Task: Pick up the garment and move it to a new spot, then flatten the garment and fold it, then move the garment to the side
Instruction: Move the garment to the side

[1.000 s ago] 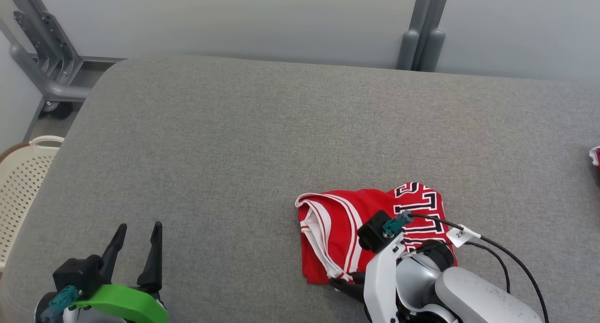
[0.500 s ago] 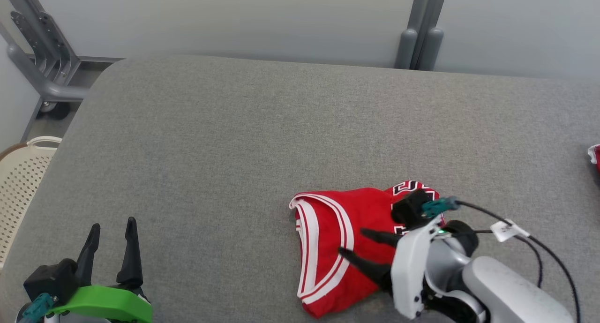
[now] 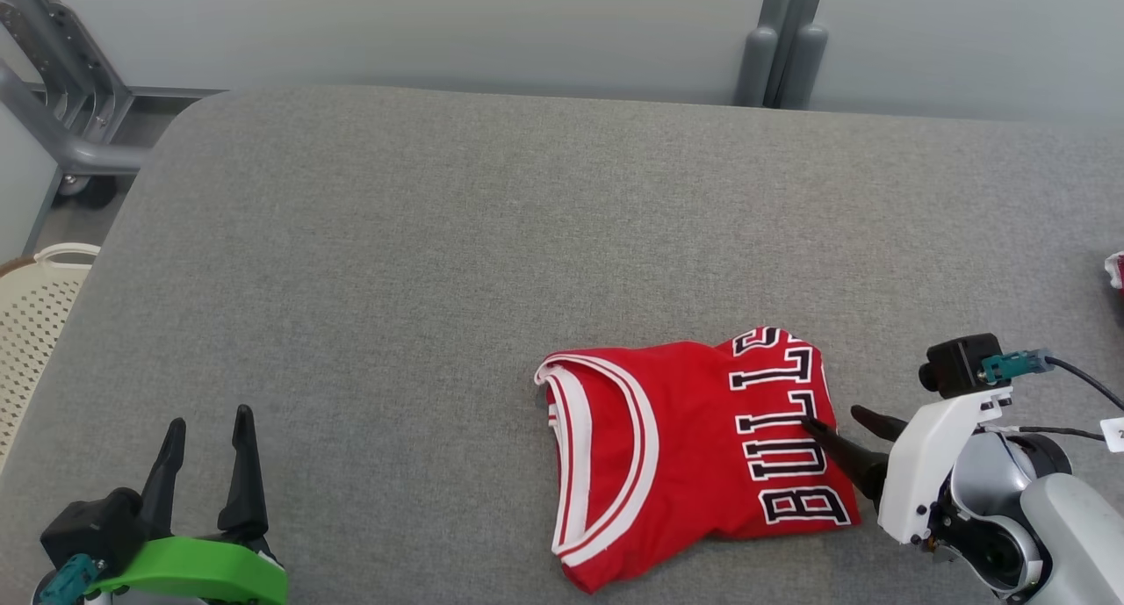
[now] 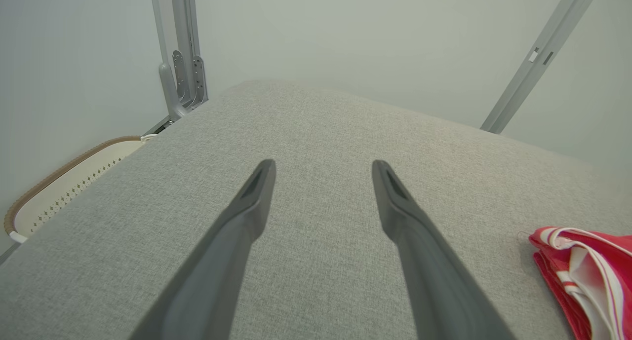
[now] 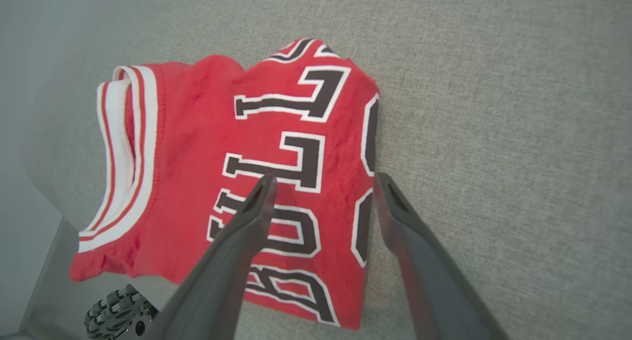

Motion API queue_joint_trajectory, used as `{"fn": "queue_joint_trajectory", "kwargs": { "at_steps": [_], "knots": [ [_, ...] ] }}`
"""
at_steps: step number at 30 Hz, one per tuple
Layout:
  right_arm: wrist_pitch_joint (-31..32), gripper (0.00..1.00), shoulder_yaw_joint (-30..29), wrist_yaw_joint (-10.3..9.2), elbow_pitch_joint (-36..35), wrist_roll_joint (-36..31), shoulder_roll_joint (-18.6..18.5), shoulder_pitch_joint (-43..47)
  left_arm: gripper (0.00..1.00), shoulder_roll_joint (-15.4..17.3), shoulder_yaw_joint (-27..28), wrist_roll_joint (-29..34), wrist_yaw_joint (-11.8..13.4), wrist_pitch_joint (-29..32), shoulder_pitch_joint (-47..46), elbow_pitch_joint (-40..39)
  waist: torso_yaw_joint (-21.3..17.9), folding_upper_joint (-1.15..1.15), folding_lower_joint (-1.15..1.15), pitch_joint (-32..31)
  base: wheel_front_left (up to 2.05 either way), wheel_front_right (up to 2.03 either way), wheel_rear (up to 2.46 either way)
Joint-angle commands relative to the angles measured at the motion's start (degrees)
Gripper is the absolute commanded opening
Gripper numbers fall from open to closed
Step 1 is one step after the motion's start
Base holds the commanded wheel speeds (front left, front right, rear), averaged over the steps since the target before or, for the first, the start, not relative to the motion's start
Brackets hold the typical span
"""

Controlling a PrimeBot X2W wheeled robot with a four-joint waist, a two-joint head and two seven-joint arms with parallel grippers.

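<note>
The garment [image 3: 685, 451] is a red jersey with white trim and black BULLS lettering, lying folded on the grey table [image 3: 439, 280] near its front right. My right gripper [image 3: 834, 422] is open just above the jersey's right edge, holding nothing. From the right wrist, the garment [image 5: 237, 182] lies under the spread fingers [image 5: 247, 221], the right gripper [image 5: 323, 179] over its lettered edge. My left gripper [image 3: 206, 421] stands open at the lower left, far from the jersey. In the left wrist view the left gripper [image 4: 323, 165] points over bare table, the garment [image 4: 582, 271] at the right edge.
A cream perforated basket [image 3: 31, 324] stands off the table's left edge. A grey metal frame [image 3: 61, 122] rises at the back left and a post [image 3: 781, 52] at the back. A scrap of red and white cloth [image 3: 1115, 276] shows at the far right edge.
My right gripper has opened, let go of the jersey and drawn back to the right. The jersey now lies flatter with its lettering showing. The camera has shifted slightly.
</note>
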Motion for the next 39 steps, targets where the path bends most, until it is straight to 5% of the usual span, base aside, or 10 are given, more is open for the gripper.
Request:
{"fn": "queue_joint_trajectory", "kwargs": {
  "at_steps": [1, 16, 17, 18, 23, 28, 34, 39],
  "knots": [
    [0.7, 1.0, -1.3, 0.02, 1.3, 1.1, 0.9, 0.5, 1.0, -0.4, 0.1, 0.6, -0.4, -0.1, 0.0, 0.0, 0.2, 0.0, 0.0, 0.6, 0.0, 0.0, 0.0],
    [11.3, 1.0, -2.1, 0.02, 10.8, 6.6, 4.9, -6.2, 1.0, -1.6, 0.3, 1.8, -1.7, -0.1, -2.2, 1.3, 1.4, 0.0, 0.0, 3.0, 0.0, 0.0, 0.0],
    [13.1, 0.85, -1.6, 0.03, 12.2, 7.7, 5.8, -7.3, 1.0, -2.0, 0.2, 1.9, -1.8, -0.1, -2.6, 1.4, 1.6, 0.0, 0.0, 3.1, 0.0, 0.0, 0.0],
    [13.9, 0.0, -1.5, 0.03, 12.7, 8.5, 6.2, -7.8, 1.0, -2.2, 0.1, 2.0, -1.9, -0.1, -2.8, 1.5, 1.8, 0.0, 0.0, 3.2, 0.0, 0.0, 0.0],
    [16.0, 0.0, -1.2, 0.03, 11.5, 11.5, 5.1, -9.6, 1.0, -2.7, 0.7, 2.2, -2.2, -0.1, -2.9, 1.8, 1.8, 0.0, 0.0, 3.2, 0.0, 0.0, 0.0],
    [16.7, 0.0, -3.3, 0.01, 8.7, 12.8, -0.6, -10.1, 1.0, -2.8, 2.0, 2.6, -2.4, -0.1, -1.7, 1.6, 0.5, 0.0, 0.0, 3.1, 0.0, 0.0, 0.0],
    [15.2, 0.0, -9.3, 0.01, 8.9, 9.1, -8.9, -9.8, 1.0, -2.8, 2.9, 3.2, -2.3, -0.1, -1.4, 0.2, -1.9, 0.0, 0.0, 4.3, 0.0, 0.0, 0.0],
    [13.4, 0.0, -12.7, 0.03, 9.6, 3.9, -11.4, -12.4, 1.0, -2.5, 3.3, 3.5, -2.3, -0.1, -1.8, -1.1, -5.6, 0.0, 0.0, 6.5, 0.0, 0.0, 0.0]
  ]
}}
